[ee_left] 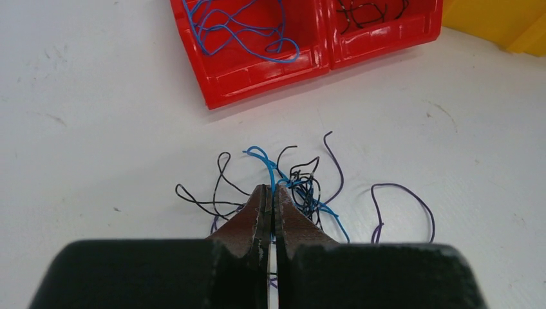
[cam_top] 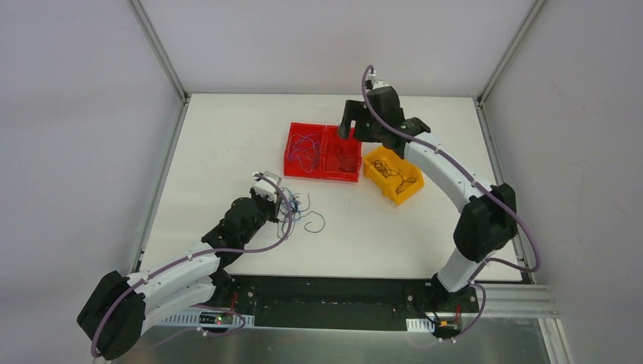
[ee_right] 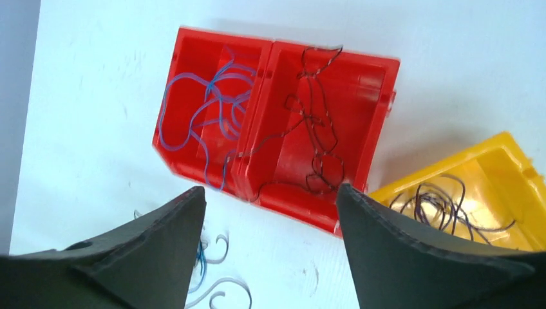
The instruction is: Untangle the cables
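Left end effector (ee_left: 272, 188) closed on tangled cables (ee_left: 304, 185); white table (ee_left: 96, 129), grey walls (cam_top: 68, 114).

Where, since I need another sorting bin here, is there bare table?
Bare table: far left, between the wall and the red bins; near middle, between the loose cables and the right arm's base. Crowded: far middle, where the right gripper hangs over the red bins beside the yellow bin, and around the left gripper.
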`<move>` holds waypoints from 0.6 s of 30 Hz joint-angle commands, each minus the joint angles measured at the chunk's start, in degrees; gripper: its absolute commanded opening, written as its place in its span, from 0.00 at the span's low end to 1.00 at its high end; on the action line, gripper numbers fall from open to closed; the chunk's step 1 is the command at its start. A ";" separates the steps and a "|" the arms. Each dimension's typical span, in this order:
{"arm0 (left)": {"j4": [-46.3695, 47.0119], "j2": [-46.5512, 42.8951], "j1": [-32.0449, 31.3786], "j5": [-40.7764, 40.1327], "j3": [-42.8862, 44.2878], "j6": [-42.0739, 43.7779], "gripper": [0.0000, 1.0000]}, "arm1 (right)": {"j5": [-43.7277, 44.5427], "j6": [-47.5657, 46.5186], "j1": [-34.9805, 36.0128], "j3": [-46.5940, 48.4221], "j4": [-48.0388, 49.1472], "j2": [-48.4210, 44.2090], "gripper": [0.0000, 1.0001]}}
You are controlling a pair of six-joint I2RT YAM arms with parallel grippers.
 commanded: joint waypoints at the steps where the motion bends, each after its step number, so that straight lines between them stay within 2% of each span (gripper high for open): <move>1: 3.84 1.34 0.53 6.28 0.55 1.13 0.00 | -4.31 -1.43 2.00 -9.06 4.85 -8.15 0.80; 9: 2.58 1.37 -1.25 13.88 3.20 -0.47 0.00 | -4.57 0.16 2.77 -30.71 13.00 -24.93 0.81; 13: -1.63 1.93 -3.84 14.72 7.27 -1.20 0.00 | -0.84 0.51 2.79 -36.60 11.59 -30.23 0.81; 18: -3.50 5.56 -7.84 15.81 13.01 -1.38 0.00 | -3.99 2.73 2.79 -43.01 11.99 -36.66 0.81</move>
